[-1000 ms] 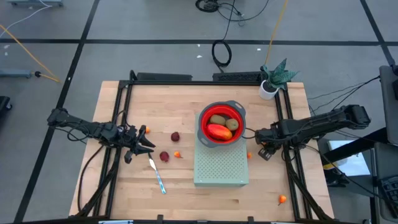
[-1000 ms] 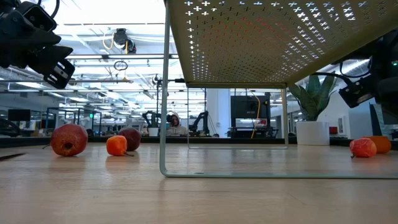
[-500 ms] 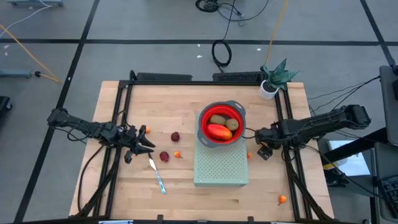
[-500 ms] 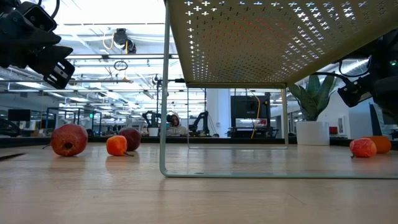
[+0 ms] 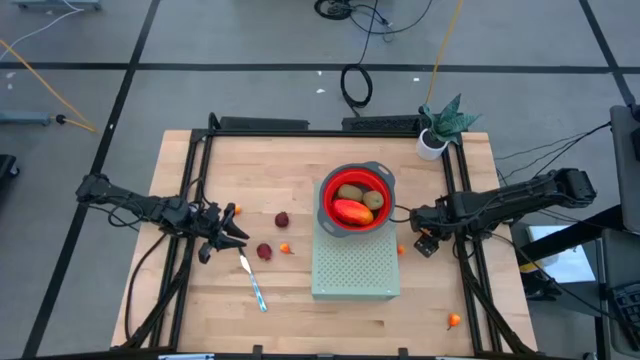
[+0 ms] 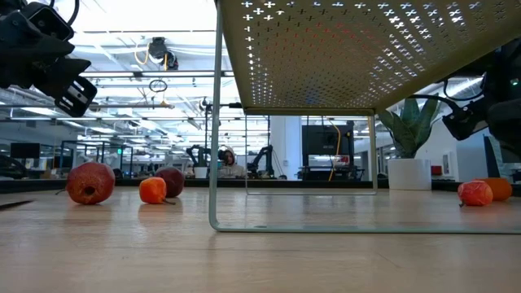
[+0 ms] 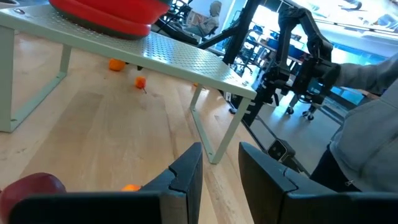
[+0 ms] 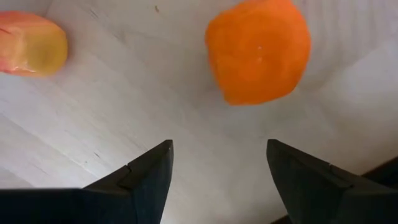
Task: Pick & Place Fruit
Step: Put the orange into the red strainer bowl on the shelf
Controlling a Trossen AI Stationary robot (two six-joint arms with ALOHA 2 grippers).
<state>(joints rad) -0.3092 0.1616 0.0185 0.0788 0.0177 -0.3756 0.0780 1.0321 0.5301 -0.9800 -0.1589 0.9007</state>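
1. The elongated red-orange fruit (image 5: 351, 212) lay in the red collapsible bowl (image 5: 381, 184) with two brown-green ovals (image 5: 349, 193) beside it; the bowl stood on the green perforated stand (image 5: 354, 270).
2. Two dark red balls (image 5: 282, 220) lay on the wooden table (image 5: 300, 160) left of the stand, with a tiny orange ball (image 5: 286, 248) near them.
3. Another tiny orange ball (image 8: 257, 50) lay on the table just ahead of the right gripper (image 8: 219, 163), untouched; its fingers were spread wide and empty, just right of the stand.
4. A further orange ball (image 5: 454, 321) lay near the table's front right corner.
5. The left gripper (image 7: 219, 163) hovered over the table's left side near the knife with a light-blue handle (image 5: 253, 281); its fingers stood a little apart, holding nothing.
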